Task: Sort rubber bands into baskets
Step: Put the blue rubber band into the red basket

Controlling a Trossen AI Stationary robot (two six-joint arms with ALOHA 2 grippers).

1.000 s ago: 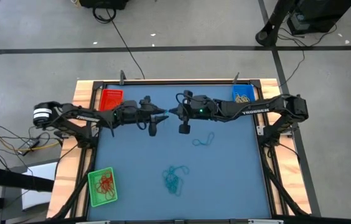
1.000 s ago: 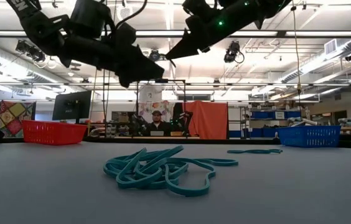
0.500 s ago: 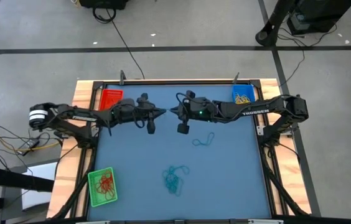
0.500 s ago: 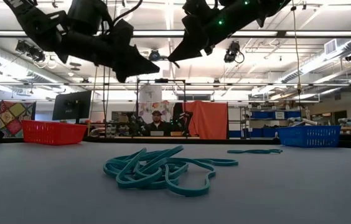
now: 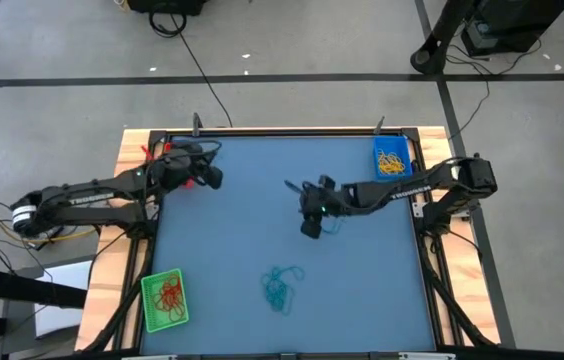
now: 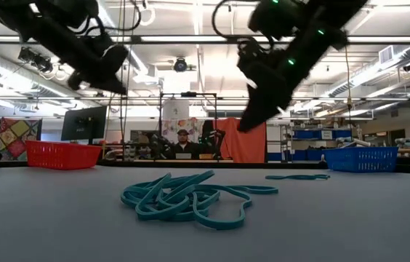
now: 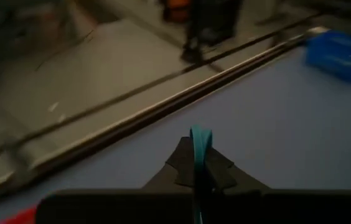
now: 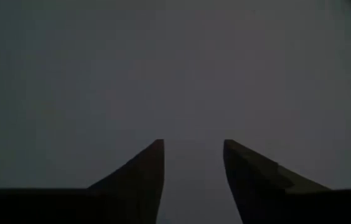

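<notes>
My left gripper [image 5: 212, 178] hangs over the table's far left, beside the red basket [image 6: 63, 154], which its arm mostly covers in the high view. It is shut on a teal rubber band [image 7: 200, 140]. My right gripper [image 8: 193, 168] stands open above mid table, tilted down next to a single teal rubber band [image 5: 334, 224] lying flat. A pile of teal rubber bands [image 5: 280, 287] lies toward the near edge. The blue basket [image 5: 391, 155] at the far right holds yellow bands. The green basket [image 5: 165, 300] at the near left holds red ones. My left gripper pinches the teal rubber band between its two fingers [image 7: 178, 168]. A short loop end [image 7: 201, 134] sticks out past the tips. The fingers come from the table's left, slanting slightly down. The band is lifted clear of the table.
The blue mat has a raised black frame [image 5: 132, 150] around it. Bare mat lies between the pile and the green basket. Beyond the far edge, in the low view, a person [image 6: 183, 144] sits among shelves and screens.
The two grippers met tip to tip above the far middle of the table. My left gripper has since drawn back toward the left edge and the red basket, carrying the teal band. My right gripper has sunk and moved toward the near side, tipping down over the single band.
</notes>
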